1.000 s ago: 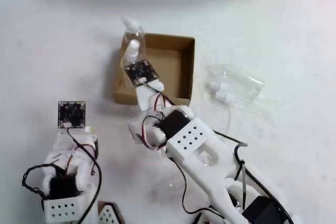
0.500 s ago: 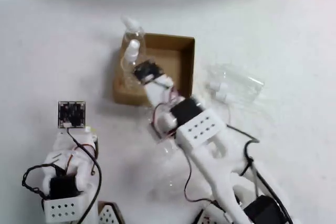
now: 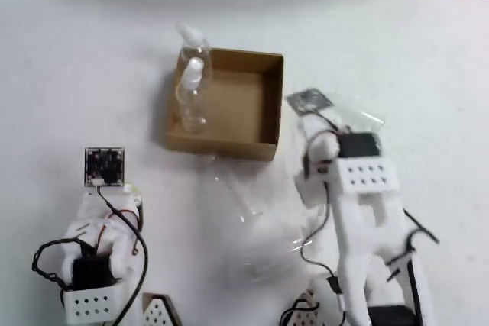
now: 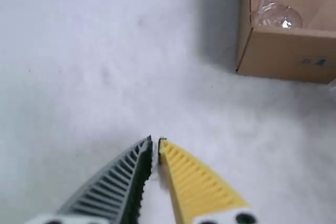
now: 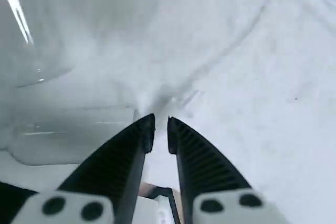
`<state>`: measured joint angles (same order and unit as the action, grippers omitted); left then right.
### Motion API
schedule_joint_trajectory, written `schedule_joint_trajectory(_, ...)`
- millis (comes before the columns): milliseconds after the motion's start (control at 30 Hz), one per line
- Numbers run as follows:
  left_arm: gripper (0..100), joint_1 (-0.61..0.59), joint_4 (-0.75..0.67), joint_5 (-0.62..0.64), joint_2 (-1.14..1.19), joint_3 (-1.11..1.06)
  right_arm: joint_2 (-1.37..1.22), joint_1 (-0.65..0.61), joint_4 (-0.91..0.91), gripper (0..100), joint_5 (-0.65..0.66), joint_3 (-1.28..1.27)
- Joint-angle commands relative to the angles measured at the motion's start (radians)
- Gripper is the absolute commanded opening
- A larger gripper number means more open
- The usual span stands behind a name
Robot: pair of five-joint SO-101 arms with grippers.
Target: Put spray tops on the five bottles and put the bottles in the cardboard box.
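Brown cardboard box (image 3: 221,145), white table (image 3: 382,36).

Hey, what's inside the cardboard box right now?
One clear bottle with a spray top stands inside the cardboard box, against its left wall. A second bottle rises at the far left corner; whether it is inside is unclear. The near wall hides the floor behind it.

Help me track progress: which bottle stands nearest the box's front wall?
The front bottle, base on the box floor; the rear bottle stands behind it at the far corner.
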<state>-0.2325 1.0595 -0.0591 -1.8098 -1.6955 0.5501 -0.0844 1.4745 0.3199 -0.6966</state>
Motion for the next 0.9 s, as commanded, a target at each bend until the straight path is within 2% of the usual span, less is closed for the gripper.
schedule_joint_trajectory(0, 3, -0.01, -0.009, -0.009, -0.019, 0.003, 0.111, 0.119, -0.067, 1.8, 0.014, -0.094)
schedule_joint_trajectory(67, 3, -0.007, -0.011, -0.005, -0.019, 0.003, 0.14, 0.196, -0.133, 1.7, 0.055, -0.155)
schedule_joint_trajectory(200, 3, -0.007, -0.012, -0.002, -0.019, 0.006, 0.151, 0.312, -0.243, 1.7, 0.224, -0.302)
schedule_joint_trajectory(333, 3, -0.005, -0.012, 0.0, -0.019, 0.009, 0.153, 0.423, -0.32, 1.7, 0.316, -0.407)
schedule_joint_trajectory(467, 3, -0.002, -0.012, 0.0, -0.019, 0.009, 0.163, 0.443, -0.406, 1.7, 0.328, -0.485)
schedule_joint_trajectory(733, 3, 0.059, -0.009, 0.0, -0.019, 0.021, 0.168, 0.444, -0.423, 1.6, 0.37, -0.503)
schedule_joint_trajectory(867, 3, 0.061, 0.005, 0.002, -0.016, 0.106, 0.166, 0.44, -0.424, 1.6, 0.381, -0.512)
